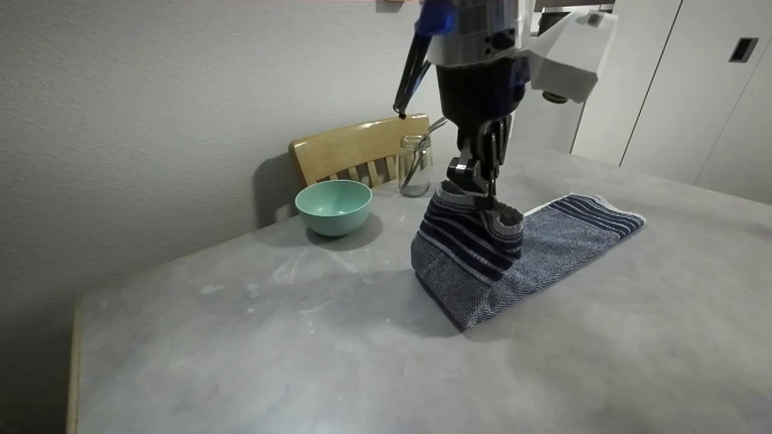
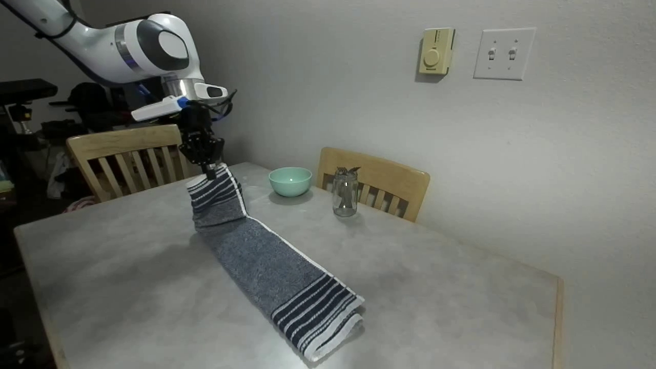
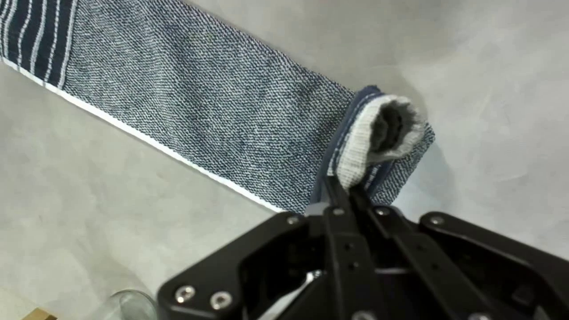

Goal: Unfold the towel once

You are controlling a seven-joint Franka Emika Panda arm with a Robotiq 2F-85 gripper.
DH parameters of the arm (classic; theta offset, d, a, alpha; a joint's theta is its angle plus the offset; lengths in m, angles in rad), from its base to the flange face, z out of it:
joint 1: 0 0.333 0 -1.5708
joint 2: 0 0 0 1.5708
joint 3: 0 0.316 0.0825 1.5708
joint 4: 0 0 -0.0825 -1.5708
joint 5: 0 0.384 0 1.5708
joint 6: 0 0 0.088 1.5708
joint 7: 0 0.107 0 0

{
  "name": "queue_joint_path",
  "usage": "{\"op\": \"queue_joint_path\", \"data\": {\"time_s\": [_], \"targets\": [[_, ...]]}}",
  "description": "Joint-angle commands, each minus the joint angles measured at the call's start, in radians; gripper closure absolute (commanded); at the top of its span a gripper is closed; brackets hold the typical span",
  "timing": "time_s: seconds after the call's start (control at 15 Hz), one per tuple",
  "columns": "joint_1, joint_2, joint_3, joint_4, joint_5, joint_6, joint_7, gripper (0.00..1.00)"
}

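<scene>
One striped end band (image 1: 461,241) of the towel (image 2: 271,261) stands raised above the counter (image 2: 435,307), its white hem (image 3: 351,162) pinched in the gripper (image 3: 344,189). From where I stand, the grip sits near the middle of that hem, so its free ends curl away to either side. Most of the towel's length lies flat on the counter, the opposite end band (image 2: 318,312) facing up; its weight presumably anchors the cloth against dragging. The raised position likely serves to carry the pinched end clear of the surface, and the unfolding looks incomplete until that end is laid outward and released. The teal bowl (image 1: 333,211) and the glass jar (image 2: 345,200) of utensils (image 2: 347,172) stand apart from the towel, which should leave the cloth adequate clearance during lay-down.
</scene>
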Motion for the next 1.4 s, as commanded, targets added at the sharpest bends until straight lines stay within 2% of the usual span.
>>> {"op": "queue_joint_path", "data": {"time_s": [0.0, 0.33, 0.4, 0.73, 1.07, 1.33], "targets": [[-0.021, 0.001, 0.024, 0.001, -0.009, -0.004, 0.007, 0.95], [-0.021, 0.001, 0.024, -0.001, -0.009, -0.004, 0.008, 0.95], [-0.016, 0.001, 0.022, 0.000, -0.019, -0.007, 0.014, 0.99], [-0.006, -0.027, 0.015, -0.018, -0.053, 0.001, 0.079, 0.99], [-0.015, -0.107, -0.006, -0.084, -0.146, -0.001, 0.185, 0.99], [-0.057, -0.189, -0.010, -0.164, -0.180, 0.026, 0.197, 0.99]]}}
